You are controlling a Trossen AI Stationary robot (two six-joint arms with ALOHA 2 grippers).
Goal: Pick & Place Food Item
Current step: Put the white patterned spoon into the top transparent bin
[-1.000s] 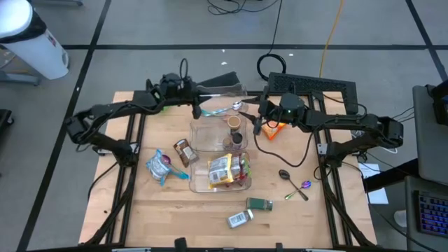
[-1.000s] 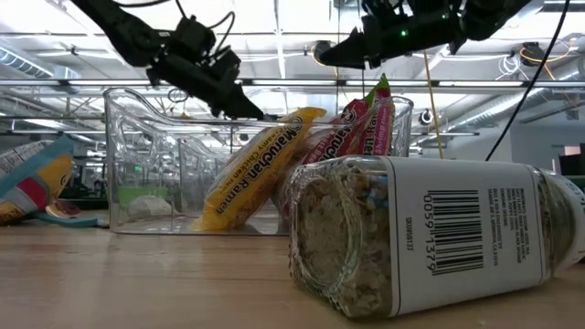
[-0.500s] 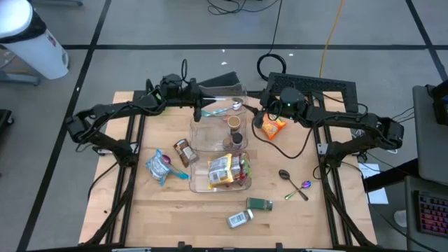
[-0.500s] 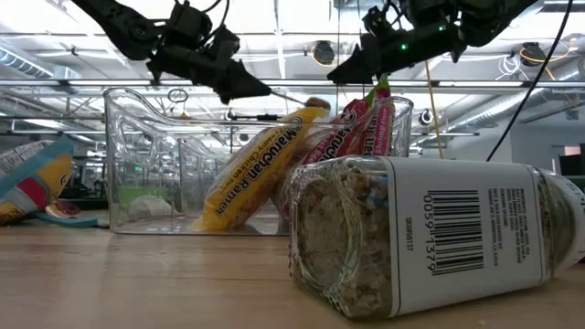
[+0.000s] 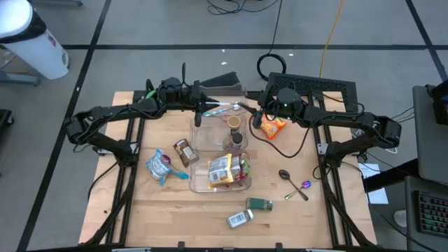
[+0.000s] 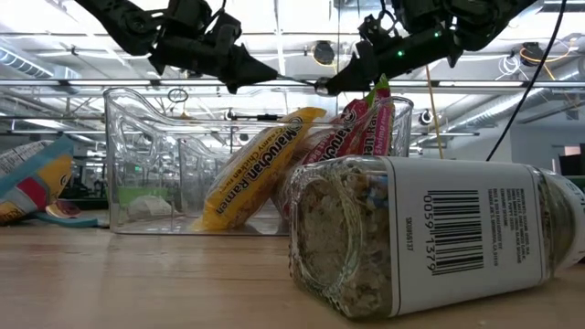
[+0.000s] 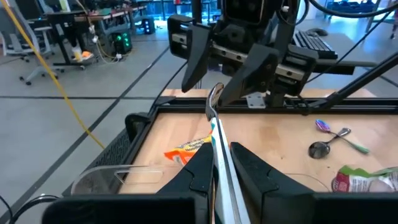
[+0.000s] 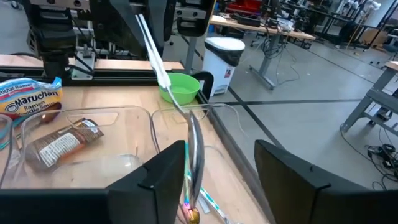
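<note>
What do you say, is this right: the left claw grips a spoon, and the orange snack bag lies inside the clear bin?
One error. The orange snack bag lies on the table outside the clear bin, as the high view shows; the left claw does grip the spoon.

We count: clear bins [image 5: 218, 150] 2 | spice jars [image 5: 240, 219] 2 | loose spoons [image 5: 285, 175] 2 | ramen packs [image 5: 221, 169] in the bins 2

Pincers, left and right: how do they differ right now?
The left pincer is shut on the spoon by its handle; the right pincer is open, fingers either side of its bowl. The left pincer is clear of the orange snack bag; the right pincer hangs beside it. Both hover above the table, facing each other.
</note>
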